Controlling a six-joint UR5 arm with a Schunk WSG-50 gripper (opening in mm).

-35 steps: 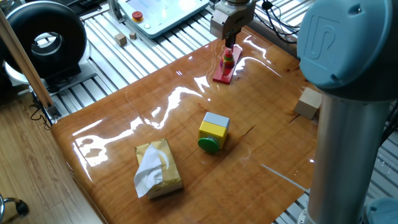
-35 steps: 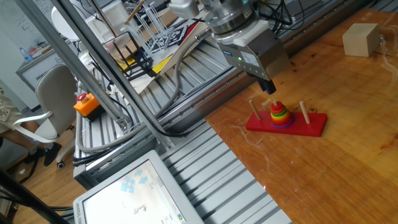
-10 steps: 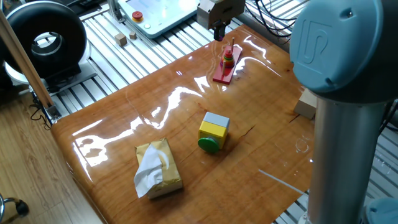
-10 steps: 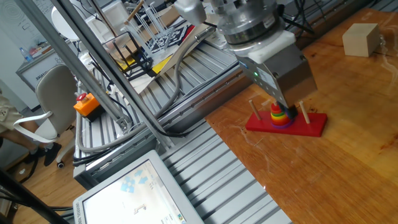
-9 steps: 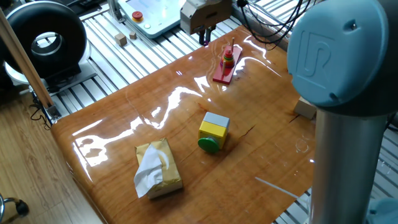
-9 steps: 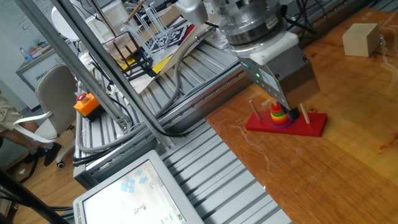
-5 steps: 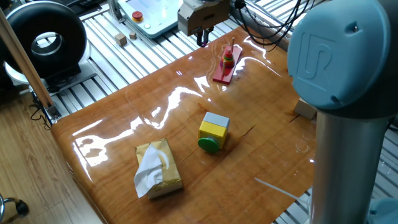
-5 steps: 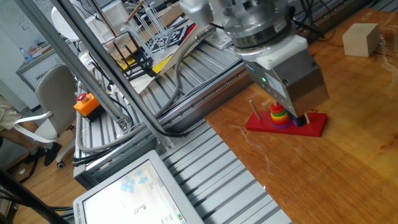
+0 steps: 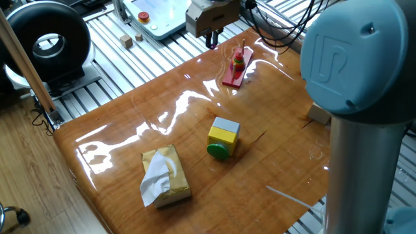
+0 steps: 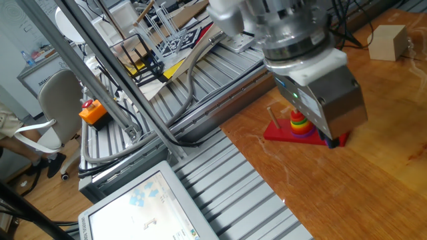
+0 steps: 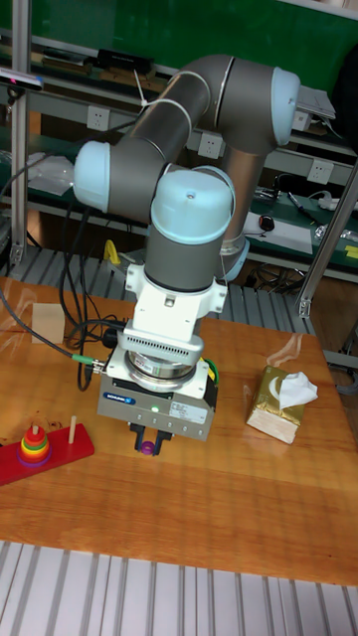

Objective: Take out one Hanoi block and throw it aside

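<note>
Peg tower (image 11: 37, 449): on the table (image 9: 162, 123), near its far edge in one fixed view.
End effector (image 11: 150, 441): above the table, beside the peg tower, apart from it.
Hanoi block (image 11: 148, 448): between the end effector's fingertips, off the table.
Tissue box (image 9: 166, 174): near the table's front edge.
Stacked blocks (image 9: 223, 137): mid-table, between tissue box and peg tower.

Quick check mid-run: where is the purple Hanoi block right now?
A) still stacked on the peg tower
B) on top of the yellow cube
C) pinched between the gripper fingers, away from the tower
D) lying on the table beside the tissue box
C: in the tall fixed view the purple Hanoi block sits between the fingers of the gripper, well clear of the peg tower.
</note>
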